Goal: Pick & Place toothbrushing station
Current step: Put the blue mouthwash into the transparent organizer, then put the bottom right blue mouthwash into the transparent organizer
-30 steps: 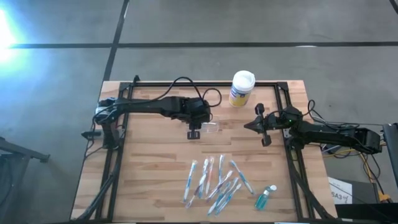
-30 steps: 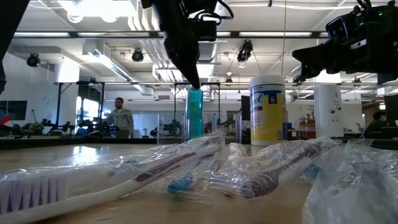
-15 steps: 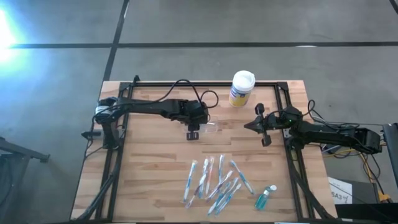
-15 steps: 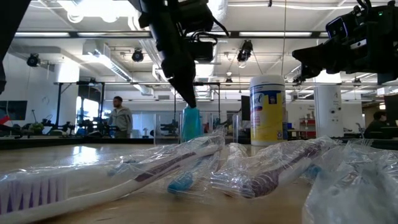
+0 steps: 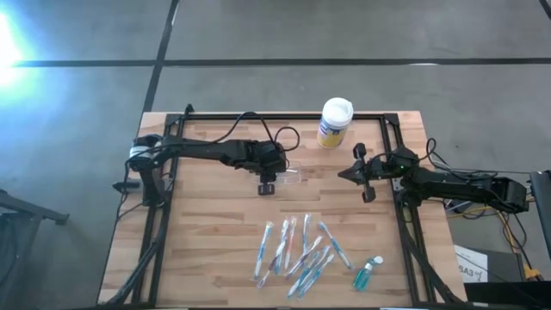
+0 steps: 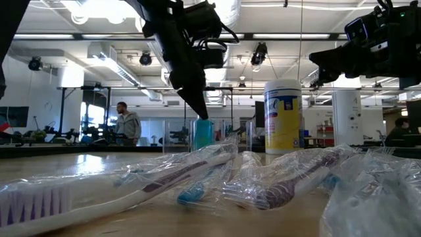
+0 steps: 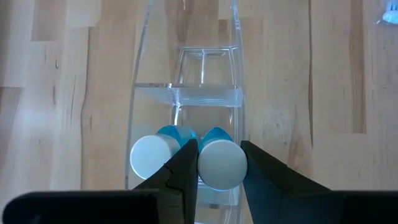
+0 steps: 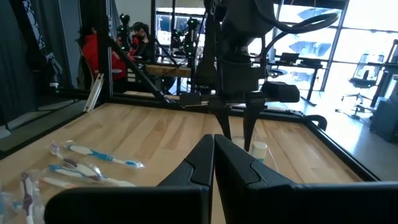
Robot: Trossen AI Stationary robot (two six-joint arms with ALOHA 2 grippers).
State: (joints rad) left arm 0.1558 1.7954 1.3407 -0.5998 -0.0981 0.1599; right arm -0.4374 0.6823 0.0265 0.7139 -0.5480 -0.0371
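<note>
The toothbrushing station (image 7: pixel 186 93) is a see-through plastic holder with two white-capped blue tubes standing at one end. In the high view the toothbrushing station (image 5: pixel 293 176) is mid-table, left of centre. In the low view its blue tubes (image 6: pixel 202 135) stand upright, low over the wood; wrapped toothbrushes hide their feet. My left gripper (image 7: pixel 221 168) is shut on one tube from above; I also see this left gripper (image 5: pixel 272 179) from overhead. My right gripper (image 5: pixel 342 174) waits shut and level at the table's right side, touching nothing. My left gripper has its two fingers (image 7: pixel 182 171) on either side of one tube's white cap (image 7: pixel 222 163), one finger between the two caps. It comes slanting down from the table's left. The tubes stand upright below it. Whether the holder rests on the table I cannot tell.
A yellow-and-blue canister (image 5: pixel 334 122) with a white lid stands at the far edge. Several wrapped toothbrushes (image 5: pixel 297 250) lie near the front edge, with a small blue bottle (image 5: pixel 368 273) to their right. A black frame rail (image 5: pixel 258 116) runs round the table. A person (image 6: pixel 125 125) stands far behind.
My left gripper has gone down toward the table with one blue tube, staying shut. That tube has sunk, still upright, from well above the wood to just over it.
</note>
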